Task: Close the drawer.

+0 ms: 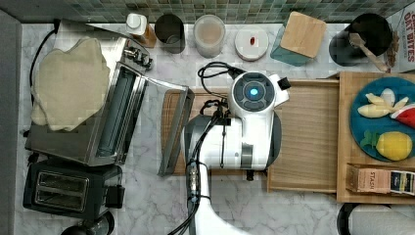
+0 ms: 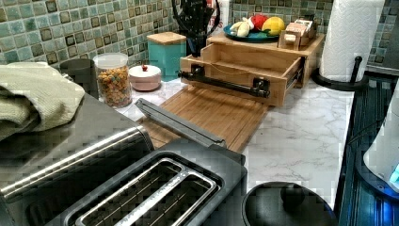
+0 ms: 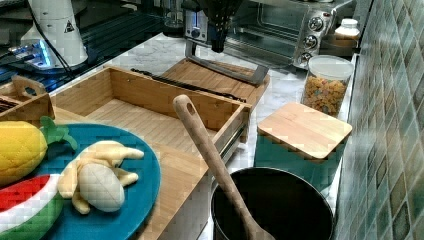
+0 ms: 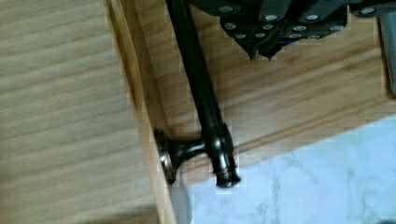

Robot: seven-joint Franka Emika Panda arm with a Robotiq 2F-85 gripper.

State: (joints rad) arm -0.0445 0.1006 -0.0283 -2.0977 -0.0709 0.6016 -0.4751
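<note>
Presently the marble bench (image 2: pixel 301 136) carries a wooden box (image 2: pixel 310 47) from which the drawer (image 1: pixel 306 137) stands pulled well out, over a cutting board (image 2: pixel 211 113). Its front faces the top view's left, bearing a dark bar handle (image 4: pixel 201 93) running crosswise along that front. The claw (image 4: pixel 261 52) hangs just outside the handle, above the cutting board, fingertips pressed together and empty. Judged, closing calls for pushing toward the top view's right.
</note>
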